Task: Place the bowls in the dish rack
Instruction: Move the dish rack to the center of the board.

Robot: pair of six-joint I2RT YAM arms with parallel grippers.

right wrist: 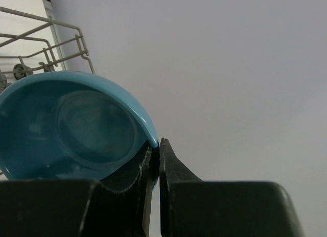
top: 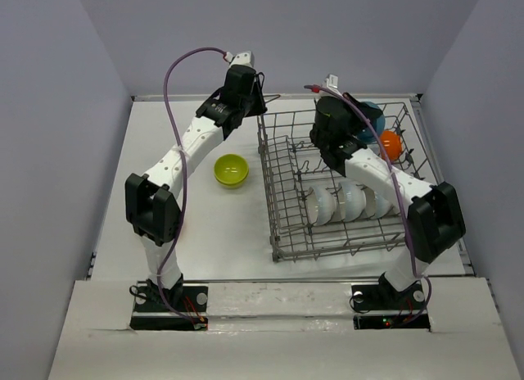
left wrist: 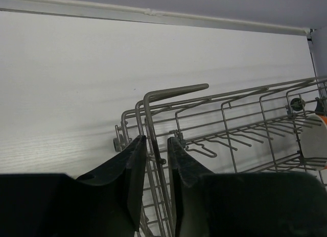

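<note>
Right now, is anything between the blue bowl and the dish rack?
Nothing visible does. The right gripper holds the blue bowl by its rim over the far end of the dish rack; the orange bowl sits beside it, white bowls nearer.

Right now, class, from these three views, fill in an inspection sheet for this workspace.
Surface: white table.
Job's things: dish rack on the right, white bowls standing between its tines, orange bowl at its far end; lime bowl upright on the table, left of the rack; blue bowl held.
Clutter: nothing seen.
Grippers: left fingers straddle the rack's far-left corner wire, gap showing; right fingers pinch the blue bowl's rim.
Cables: purple cables along both arms.
Surroundings: plain walls on three sides.
</note>
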